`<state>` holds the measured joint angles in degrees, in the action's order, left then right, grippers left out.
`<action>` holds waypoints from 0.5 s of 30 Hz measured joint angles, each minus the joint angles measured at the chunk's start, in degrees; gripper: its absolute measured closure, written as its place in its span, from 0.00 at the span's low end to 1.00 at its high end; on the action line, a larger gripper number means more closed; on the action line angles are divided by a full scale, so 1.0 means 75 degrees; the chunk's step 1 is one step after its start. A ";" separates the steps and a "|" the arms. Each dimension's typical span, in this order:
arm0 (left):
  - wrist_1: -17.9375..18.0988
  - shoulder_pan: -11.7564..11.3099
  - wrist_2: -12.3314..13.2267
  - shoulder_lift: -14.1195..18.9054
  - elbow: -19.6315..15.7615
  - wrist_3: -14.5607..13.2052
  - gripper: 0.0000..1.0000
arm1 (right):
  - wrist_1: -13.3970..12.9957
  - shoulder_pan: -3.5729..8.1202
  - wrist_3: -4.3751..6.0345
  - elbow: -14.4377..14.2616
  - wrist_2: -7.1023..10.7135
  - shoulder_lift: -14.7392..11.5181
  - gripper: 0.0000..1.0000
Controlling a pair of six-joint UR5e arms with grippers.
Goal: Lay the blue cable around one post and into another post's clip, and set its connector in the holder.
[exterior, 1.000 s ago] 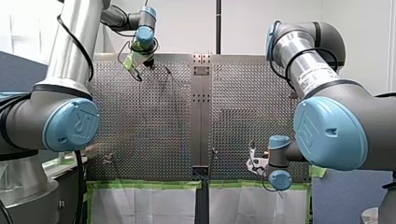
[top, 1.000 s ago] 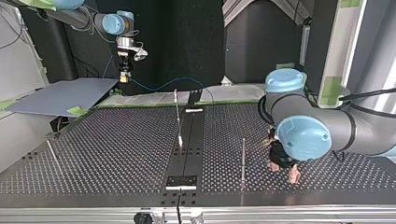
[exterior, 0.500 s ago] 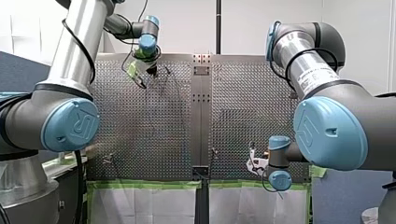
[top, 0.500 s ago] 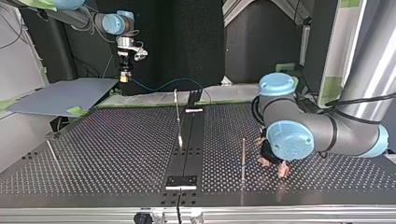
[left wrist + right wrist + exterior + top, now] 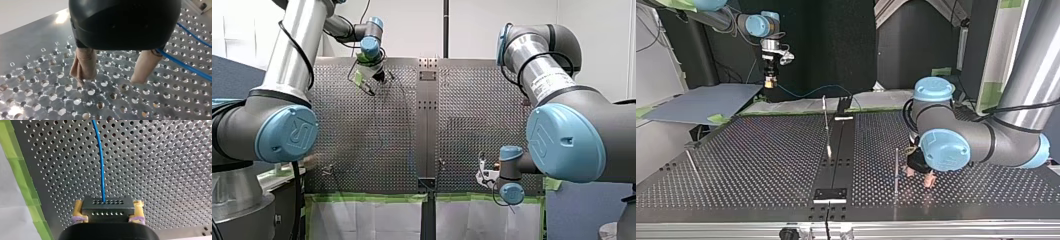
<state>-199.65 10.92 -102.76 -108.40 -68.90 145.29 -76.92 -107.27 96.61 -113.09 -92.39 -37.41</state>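
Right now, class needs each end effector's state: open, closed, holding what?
Left end effector: open, holding nothing.
Right end effector: closed on the black connector.

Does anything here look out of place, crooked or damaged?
Nothing stands out. The connector sits square in my right pincer, the blue cable leaves it without kinks, and my left pincer is open beside the cable.

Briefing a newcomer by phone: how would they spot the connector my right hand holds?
Find the perforated metal table, then my right arm's hand. Clamped between its yellow pads is the black rectangular connector, marked by rows of small holes and the thin blue cable leaving it.
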 joint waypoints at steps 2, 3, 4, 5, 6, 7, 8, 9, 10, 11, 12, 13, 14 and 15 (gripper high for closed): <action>-0.0052 0.0010 0.0035 0.0000 -0.0001 0.0009 0.00 | 0.0000 0.0000 0.0000 -0.0002 -0.0001 0.0001 1.00; -0.0084 0.0017 0.0045 0.0002 0.0000 0.0006 0.00 | 0.0000 0.0000 0.0000 -0.0001 -0.0002 0.0002 1.00; -0.0126 0.0023 0.0051 0.0003 0.0000 0.0002 0.00 | 0.0000 0.0000 0.0000 0.0000 -0.0003 0.0002 1.00; -0.0187 0.0032 0.0060 0.0005 0.0001 -0.0006 0.00 | 0.0000 0.0000 0.0000 0.0000 -0.0002 0.0004 1.00; -0.0227 0.0041 0.0067 0.0006 0.0001 -0.0011 0.00 | 0.0000 0.0000 0.0000 0.0000 -0.0002 0.0005 1.00; -0.0257 0.0051 0.0077 0.0008 0.0001 -0.0016 0.00 | -0.0002 0.0000 0.0000 0.0000 -0.0002 0.0006 1.00; -0.0282 0.0066 0.0102 0.0008 0.0001 -0.0027 0.00 | -0.0005 0.0000 0.0000 0.0000 -0.0002 0.0008 1.00; -0.0295 0.0079 0.0128 0.0008 0.0000 -0.0036 0.00 | -0.0007 0.0000 0.0000 0.0000 -0.0002 0.0009 1.00; -0.0304 0.0094 0.0159 0.0009 0.0000 -0.0043 0.00 | -0.0010 0.0000 0.0001 -0.0001 -0.0002 0.0010 1.00; -0.0312 0.0114 0.0208 0.0009 0.0001 -0.0047 0.00 | -0.0011 0.0000 0.0004 -0.0001 -0.0001 0.0010 1.00; -0.0315 0.0127 0.0254 0.0010 0.0001 -0.0047 0.00 | -0.0011 0.0000 0.0006 -0.0001 -0.0001 0.0010 1.00; -0.0320 0.0140 0.0301 0.0014 0.0001 -0.0050 0.00 | -0.0012 0.0000 0.0007 -0.0001 -0.0001 0.0011 1.00; -0.0326 0.0152 0.0341 0.0016 0.0000 -0.0056 0.00 | -0.0013 0.0000 0.0009 -0.0001 -0.0001 0.0011 1.00; -0.0332 0.0168 0.0385 0.0016 0.0000 -0.0062 0.00 | -0.0015 0.0000 0.0010 -0.0001 -0.0001 0.0010 1.00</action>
<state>-202.15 12.18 -99.88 -108.28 -68.91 144.82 -77.03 -107.27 96.68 -113.10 -92.40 -37.33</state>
